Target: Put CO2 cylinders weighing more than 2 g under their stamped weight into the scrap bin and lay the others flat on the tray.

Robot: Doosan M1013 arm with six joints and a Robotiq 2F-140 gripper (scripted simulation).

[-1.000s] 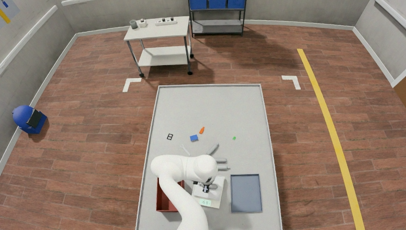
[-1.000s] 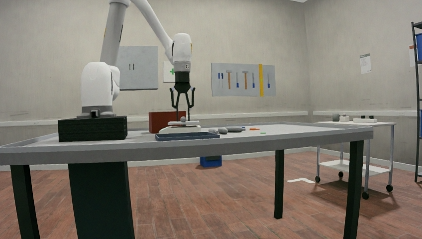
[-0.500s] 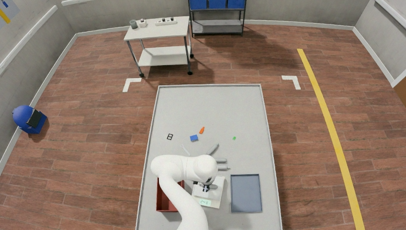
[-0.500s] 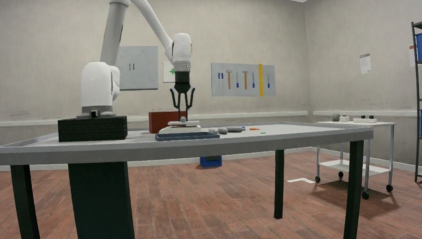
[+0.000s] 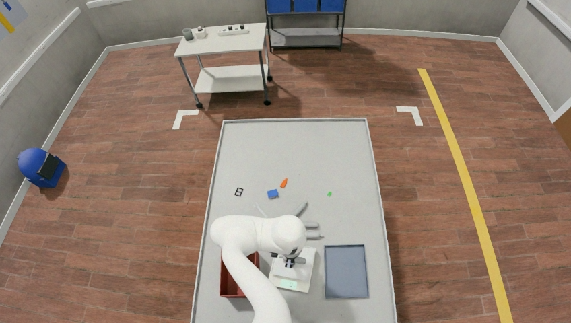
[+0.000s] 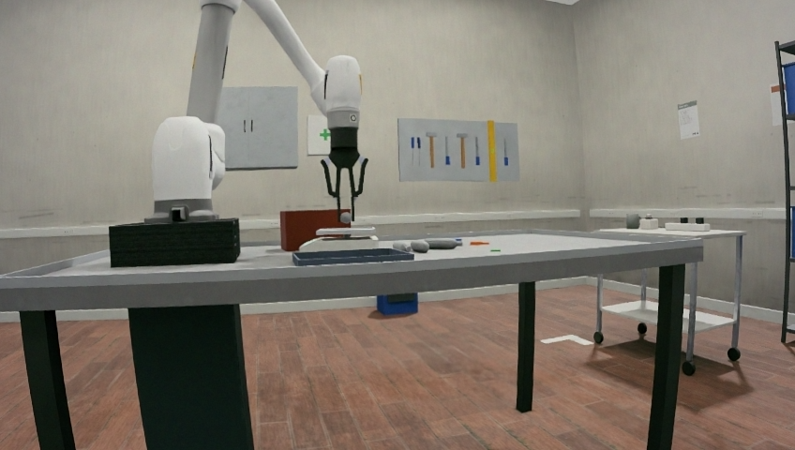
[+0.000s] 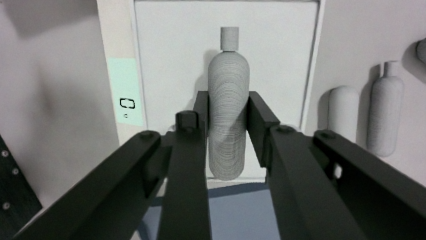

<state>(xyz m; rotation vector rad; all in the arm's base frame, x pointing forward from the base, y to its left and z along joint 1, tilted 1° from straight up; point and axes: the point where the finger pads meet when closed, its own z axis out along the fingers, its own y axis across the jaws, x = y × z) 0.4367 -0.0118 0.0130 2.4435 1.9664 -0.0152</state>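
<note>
My gripper (image 7: 227, 107) is shut on a grey CO2 cylinder (image 7: 228, 115), gripping it around its body. The cylinder lies level, neck pointing away, just above the white scale's plate. The scale's green display (image 7: 127, 103) shows 0. In the side view the gripper (image 6: 345, 214) holds the cylinder (image 6: 345, 217) a little above the scale (image 6: 340, 238). Three more grey cylinders lie on the table beyond the scale (image 5: 299, 208) (image 5: 310, 225) (image 5: 314, 235). The red scrap bin (image 5: 230, 280) is left of the scale and the blue-grey tray (image 5: 345, 270) is right of it.
A blue block (image 5: 273, 193), an orange piece (image 5: 283, 182), a green piece (image 5: 328, 194) and a small black frame (image 5: 238, 192) lie mid-table. My black base block (image 6: 173, 240) stands at the table's near end. My arm covers part of the bin from above.
</note>
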